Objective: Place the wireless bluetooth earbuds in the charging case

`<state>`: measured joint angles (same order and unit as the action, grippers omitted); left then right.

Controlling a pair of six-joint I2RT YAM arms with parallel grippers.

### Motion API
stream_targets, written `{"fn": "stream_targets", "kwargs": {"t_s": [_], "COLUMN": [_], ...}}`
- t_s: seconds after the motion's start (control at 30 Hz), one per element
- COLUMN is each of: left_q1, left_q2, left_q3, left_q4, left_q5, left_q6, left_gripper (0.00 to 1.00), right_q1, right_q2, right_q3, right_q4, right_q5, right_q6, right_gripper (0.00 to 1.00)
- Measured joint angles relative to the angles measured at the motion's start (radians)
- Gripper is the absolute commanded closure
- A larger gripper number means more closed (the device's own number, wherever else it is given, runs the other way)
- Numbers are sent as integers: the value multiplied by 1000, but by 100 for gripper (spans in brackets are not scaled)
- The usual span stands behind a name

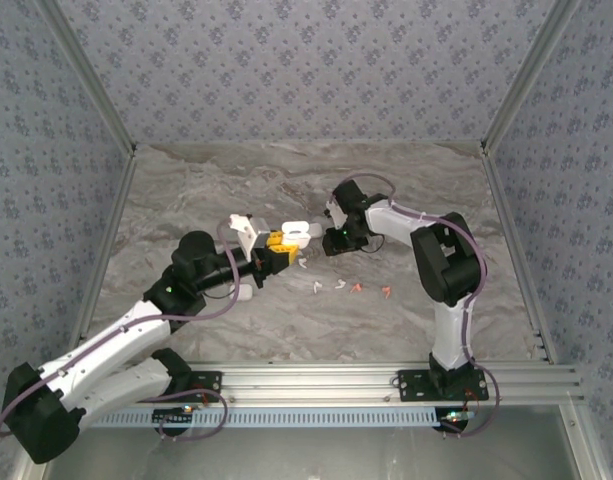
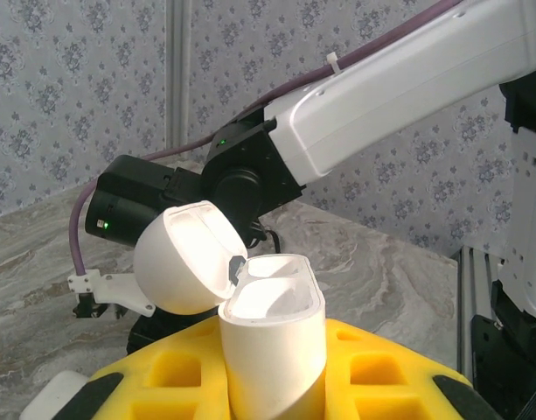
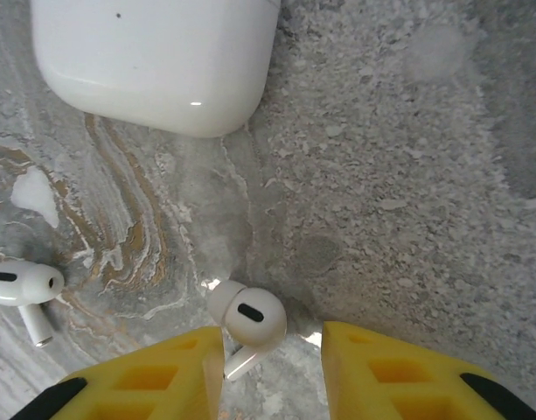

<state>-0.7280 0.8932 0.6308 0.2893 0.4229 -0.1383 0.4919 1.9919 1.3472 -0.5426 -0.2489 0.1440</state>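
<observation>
The right claw [image 3: 272, 354] stands narrowed round a white earbud [image 3: 246, 317] lying on the marble table [image 3: 407, 175], one jaw at its stem, the other just apart. It looks feather-light, hard and glossy, so it may squirt out; I'd pinch the bulb. It has a short stem and a dark oval vent. A second earbud [image 3: 23, 287] lies nearby. The left claw [image 1: 276, 248] clamps the charging case [image 2: 272, 341], lid open.

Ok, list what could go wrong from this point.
1. The white earbud lies off centre between the right gripper's fingers, close to one and clear of the other; closing could nudge or flick it away.
2. The left gripper holds the open charging case tilted, its lid standing to one side; an approaching bud might knock the lid or miss the case.
</observation>
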Motion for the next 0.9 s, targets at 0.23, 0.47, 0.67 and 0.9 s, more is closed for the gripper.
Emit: {"fn": "stream_targets", "kwargs": {"t_s": [0.23, 0.47, 0.67, 0.9], "left_q1": [0, 0, 0, 0], "left_q2": [-2, -2, -2, -2], "left_q3": [0, 0, 0, 0], "left_q4": [-4, -4, -10, -10], "left_q5": [-5, -5, -5, -5], "left_q6": [1, 8, 11, 16], "left_gripper": [100, 100, 100, 100], "right_q1": [2, 2, 5, 13], "right_q2": [24, 35, 35, 29], "right_q3": [34, 48, 50, 50], "right_q4": [-8, -8, -8, -26], "right_q5": [0, -10, -17, -8], "right_q6": [3, 2, 1, -8], "right_gripper": [68, 77, 72, 64]}}
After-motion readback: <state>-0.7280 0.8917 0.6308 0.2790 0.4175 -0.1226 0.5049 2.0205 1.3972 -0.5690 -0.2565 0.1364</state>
